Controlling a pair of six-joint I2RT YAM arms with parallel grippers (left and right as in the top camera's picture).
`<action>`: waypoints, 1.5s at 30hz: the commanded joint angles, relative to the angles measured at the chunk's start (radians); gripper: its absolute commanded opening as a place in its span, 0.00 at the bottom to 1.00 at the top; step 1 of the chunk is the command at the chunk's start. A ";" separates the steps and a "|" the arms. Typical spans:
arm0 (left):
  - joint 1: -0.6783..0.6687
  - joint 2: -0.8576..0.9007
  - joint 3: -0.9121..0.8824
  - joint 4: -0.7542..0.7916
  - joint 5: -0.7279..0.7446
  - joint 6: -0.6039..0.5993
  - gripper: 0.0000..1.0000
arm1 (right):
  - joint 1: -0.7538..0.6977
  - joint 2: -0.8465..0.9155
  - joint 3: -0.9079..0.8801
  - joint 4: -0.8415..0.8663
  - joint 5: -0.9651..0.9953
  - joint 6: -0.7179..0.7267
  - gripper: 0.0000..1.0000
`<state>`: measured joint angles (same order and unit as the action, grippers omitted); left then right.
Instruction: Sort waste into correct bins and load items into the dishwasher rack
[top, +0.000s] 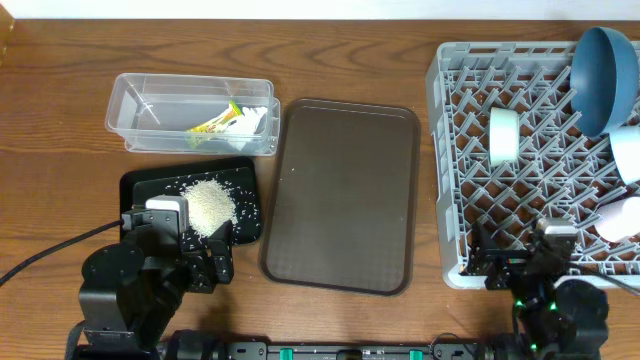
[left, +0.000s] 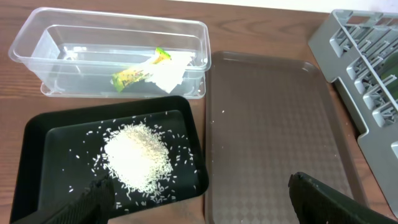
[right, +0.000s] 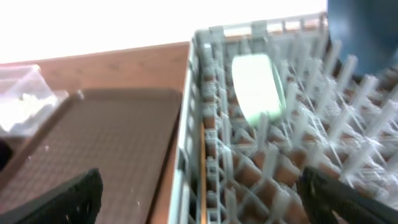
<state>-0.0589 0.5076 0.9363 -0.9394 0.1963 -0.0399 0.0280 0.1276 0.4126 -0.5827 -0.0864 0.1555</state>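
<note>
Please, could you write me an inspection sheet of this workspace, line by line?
surface: wooden table, brown grain.
job's things: snack wrapper and white tissue in the clear tub; rice heap in the black bin, loose grains around it; dark blue bowl, pale mint bowl, light blue bowl and cup in the grey rack.
clutter: brown tray, a few white specks on it.
grippers: left gripper open at the black bin's near edge; right gripper open at the rack's near side; both hold nothing.
cables: black cable beside the left arm.
surroundings: nothing seen.
</note>
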 joint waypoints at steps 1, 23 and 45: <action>0.005 -0.005 -0.006 -0.002 0.005 0.005 0.92 | 0.021 -0.056 -0.079 0.095 0.000 0.005 0.99; 0.005 -0.005 -0.006 -0.002 0.005 0.005 0.92 | 0.026 -0.123 -0.407 0.509 0.000 -0.196 0.99; 0.005 -0.005 -0.006 -0.002 0.005 0.005 0.92 | 0.026 -0.123 -0.407 0.515 0.004 -0.195 0.99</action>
<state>-0.0589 0.5076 0.9360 -0.9398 0.1963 -0.0399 0.0414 0.0120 0.0071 -0.0635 -0.0860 -0.0200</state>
